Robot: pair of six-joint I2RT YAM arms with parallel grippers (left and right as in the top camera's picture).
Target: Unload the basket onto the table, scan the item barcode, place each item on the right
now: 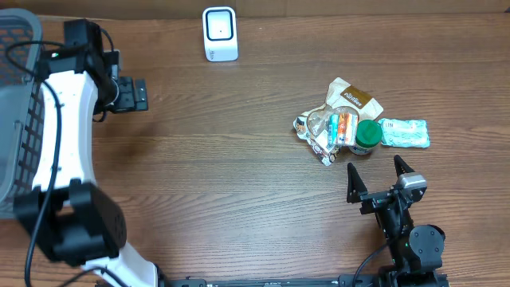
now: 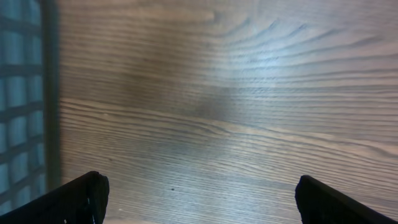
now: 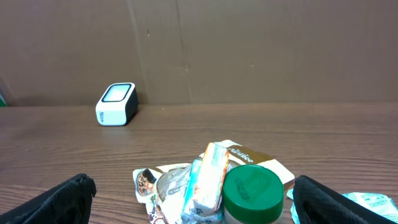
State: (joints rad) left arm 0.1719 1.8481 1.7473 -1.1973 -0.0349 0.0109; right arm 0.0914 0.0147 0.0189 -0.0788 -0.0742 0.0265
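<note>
Item pile (image 1: 343,123) sits near wide right end effector (image 1: 373,163); left end effector (image 1: 142,94) also wide.

White scanner (image 1: 220,33), item heap (image 1: 344,126) well apart

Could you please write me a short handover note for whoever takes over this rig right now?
Left gripper: open, empty, over bare table beside the basket.
Right gripper: open, empty, just short of the item pile.
Items: green-lidded jar, orange-and-white box, brown packet and teal packet, heaped together on the right.
Scanner: at the far edge, well apart from the pile.
Done: nothing is held.
Left: grasp one item and present its barcode to the scanner.
</note>
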